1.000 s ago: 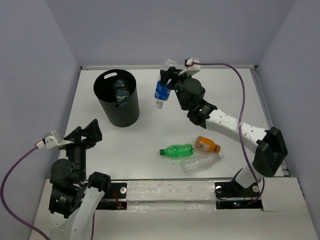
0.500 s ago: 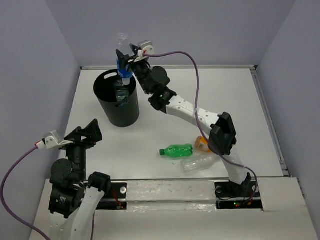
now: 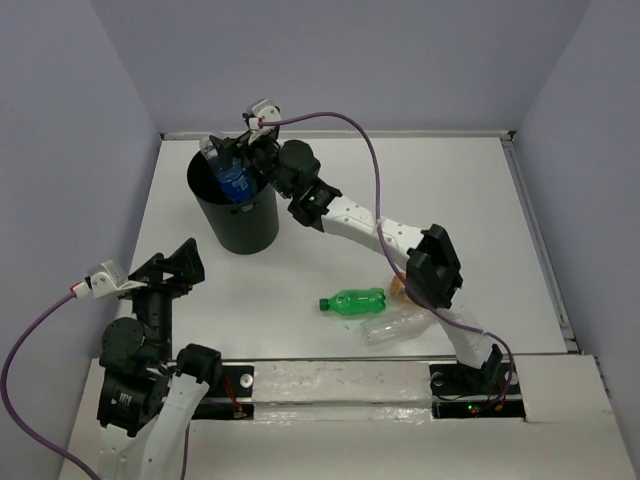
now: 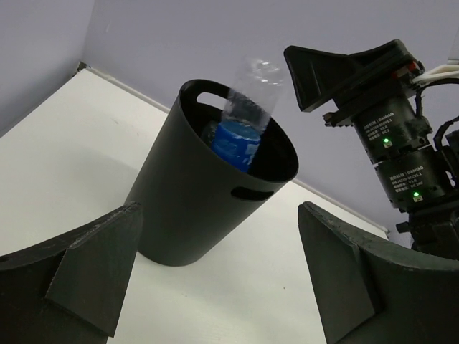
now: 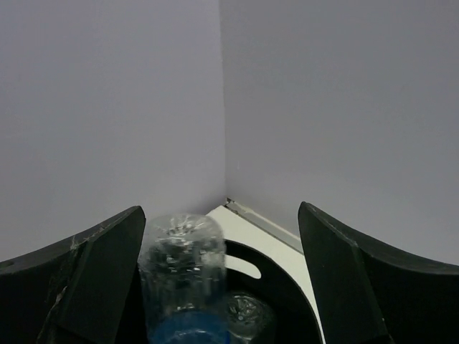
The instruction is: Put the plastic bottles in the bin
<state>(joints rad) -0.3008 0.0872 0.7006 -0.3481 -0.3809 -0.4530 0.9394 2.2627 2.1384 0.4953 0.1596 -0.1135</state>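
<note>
Right gripper [image 5: 219, 215]: jaws spread wide and holding nothing. It hangs just over the far rim of the bin [image 4: 183, 208], pointing across the mouth.
Blue bottle [image 4: 242, 122]: in the bin and tilted, with the label about level with the rim and the clear end sticking up above it. In the right wrist view it sits close by one finger, and I cannot tell whether they touch. In the left wrist view it stands clear of the one right-gripper finger seen there.
Second bottle [image 5: 244, 315]: clear, lower inside the bin, beside the blue bottle.
Right arm [image 3: 350, 215]: white links and black joints, stretched on a diagonal towards the bin from the near right.
Cable [image 3: 365, 150]: purple, arching over the right arm up to the wrist at the bin.
Left gripper [image 4: 220, 209]: jaws wide apart and empty, on the near side of the bin, well apart from it and facing it.
Green bottle [image 3: 355, 300]: lying on its side, well apart from the bin, to its near right.
Orange bottle [image 3: 400, 288]: just right of the green bottle, mostly hidden behind the right arm.
Clear bottle [image 3: 395, 325]: lying flat, just nearer than the green bottle.
Table [image 3: 480, 200]: white and matte. The bin stands upright on its far-left part.
Walls [image 3: 350, 60]: plain pale lavender on three sides, two of them meeting in a corner behind the bin.
</note>
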